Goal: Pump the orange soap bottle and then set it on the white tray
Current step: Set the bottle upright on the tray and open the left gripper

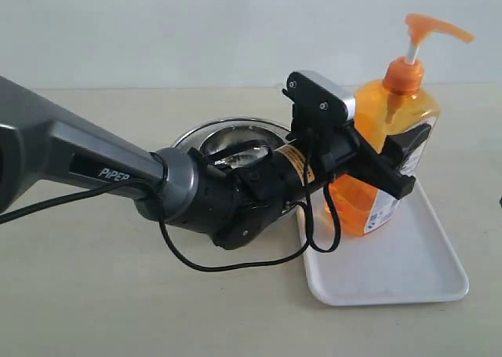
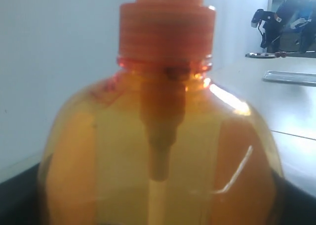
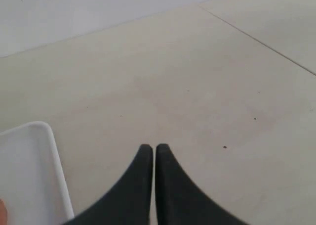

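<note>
The orange soap bottle stands on the white tray, leaning slightly, with its pump head up. My left gripper holds the bottle's body, one black finger on each side of the label. The left wrist view is filled by the orange soap bottle and its ribbed collar; the dark fingers show only at the lower corners. My right gripper is shut and empty above the bare table, beside a corner of the white tray.
A round steel bowl sits just behind the left arm's wrist, next to the tray's left edge. A black cable loops down from the wrist onto the table. The table is pale beige.
</note>
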You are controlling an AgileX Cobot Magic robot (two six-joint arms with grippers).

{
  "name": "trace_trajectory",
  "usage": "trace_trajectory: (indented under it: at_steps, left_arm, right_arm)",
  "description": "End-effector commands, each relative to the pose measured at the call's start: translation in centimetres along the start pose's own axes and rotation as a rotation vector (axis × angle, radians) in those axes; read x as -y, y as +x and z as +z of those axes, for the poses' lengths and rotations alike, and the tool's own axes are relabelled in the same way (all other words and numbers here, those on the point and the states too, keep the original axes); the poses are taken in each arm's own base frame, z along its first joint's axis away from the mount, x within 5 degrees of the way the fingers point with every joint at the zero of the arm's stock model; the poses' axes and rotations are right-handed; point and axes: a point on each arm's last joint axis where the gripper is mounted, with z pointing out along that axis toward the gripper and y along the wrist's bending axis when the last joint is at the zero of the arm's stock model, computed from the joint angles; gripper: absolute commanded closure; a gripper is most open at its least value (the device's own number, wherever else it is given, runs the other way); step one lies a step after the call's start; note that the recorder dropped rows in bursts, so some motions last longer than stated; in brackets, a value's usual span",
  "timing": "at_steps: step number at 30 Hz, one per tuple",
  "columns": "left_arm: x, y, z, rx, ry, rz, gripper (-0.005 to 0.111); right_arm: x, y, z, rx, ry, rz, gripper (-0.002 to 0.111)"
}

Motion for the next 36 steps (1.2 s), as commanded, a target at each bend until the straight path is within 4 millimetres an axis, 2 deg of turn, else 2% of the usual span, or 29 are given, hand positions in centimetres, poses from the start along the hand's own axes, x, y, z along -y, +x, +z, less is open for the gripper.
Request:
trace_trajectory:
  at_steps: [1, 3, 10, 16, 22, 27, 36]
  left_arm:
    - [0.3, -1.8, 0.3, 0.106, 0.012, -0.013, 0.03]
    - [0.3, -1.8, 0.3, 0.106, 0.012, -0.013, 0.026]
    - [0.4, -1.8, 0.0, 0.099, 0.03, -0.046, 0.026]
    - [0.3, -3.2, -1.5, 0.086, 0.021, -0.039, 0.026]
    - [-0.5, -5.2, -3.9, 0.059, -0.01, -0.031, 0.026]
    - [-0.7, -6.8, -6.6, 0.019, -0.028, -0.007, 0.026]
    - [-1.7, -8.3, -12.0, -0.1, -0.101, 0.042, 0.026]
  right_arm:
    - [-0.2, 0.0, 0.0, -0.002, -0.02, -0.011, 0.109]
    - [-0.2, 0.0, 0.0, -0.002, -0.02, -0.011, 0.109]
    - [-0.4, 0.1, 0.0, -0.007, -0.052, -0.034, 0.109]
    - [-0.6, 0.1, 0.0, -0.004, -0.065, -0.045, 0.109]
    - [-0.6, 0.1, 0.0, -0.004, -0.064, -0.037, 0.109]
    - [-0.6, 0.1, 0.0, -0.004, -0.068, -0.041, 0.109]
    - [-0.8, 0.1, 0.0, -0.01, -0.09, -0.05, 0.109]
